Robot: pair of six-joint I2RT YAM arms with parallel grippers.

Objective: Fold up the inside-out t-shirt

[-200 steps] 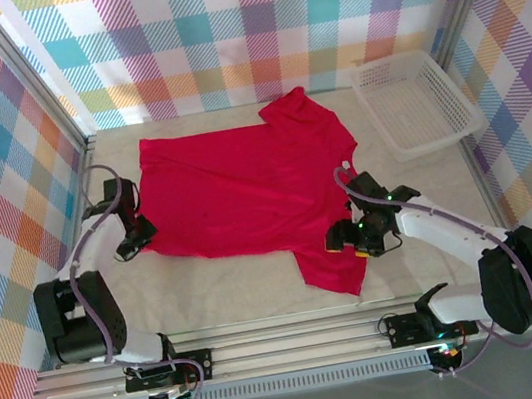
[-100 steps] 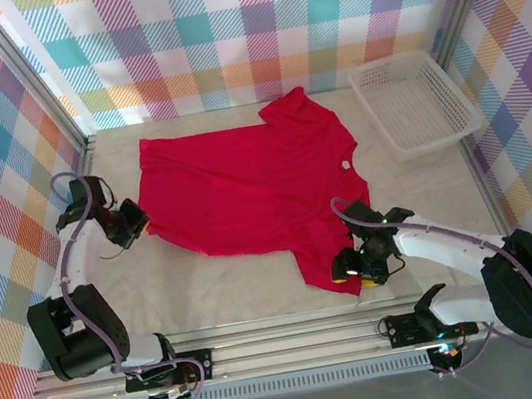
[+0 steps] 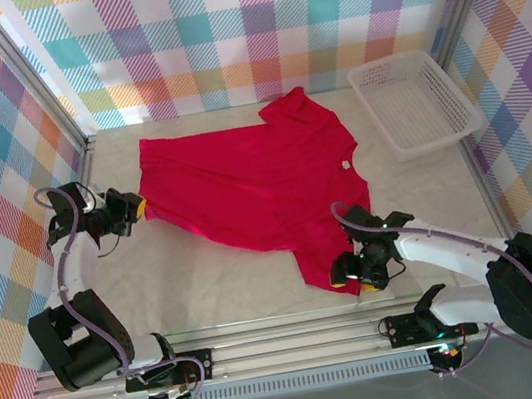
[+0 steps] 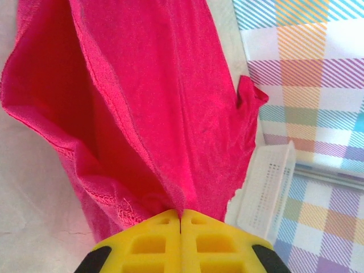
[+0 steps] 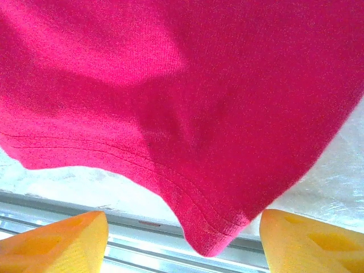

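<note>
Checked pastel walls (image 3: 218, 25) enclose pale tabletop (image 3: 229, 286). Crimson soft-fabric t-shirt (image 3: 254, 186): near corner masked from above by right gripper (image 3: 358, 281), jaws apart astride it; left gripper (image 3: 138, 211) clamps left edge.

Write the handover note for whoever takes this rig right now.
Left pincer: shut on the left edge of the shirt.
Right pincer: open, astride the shirt's near corner, not gripping.
Shirt: spread over the middle of the table. Basket: far right.
Done: shirt laid out, one edge gripped; no fold made.
Left: probably close the right pincer on that corner, then make every fold.
</note>
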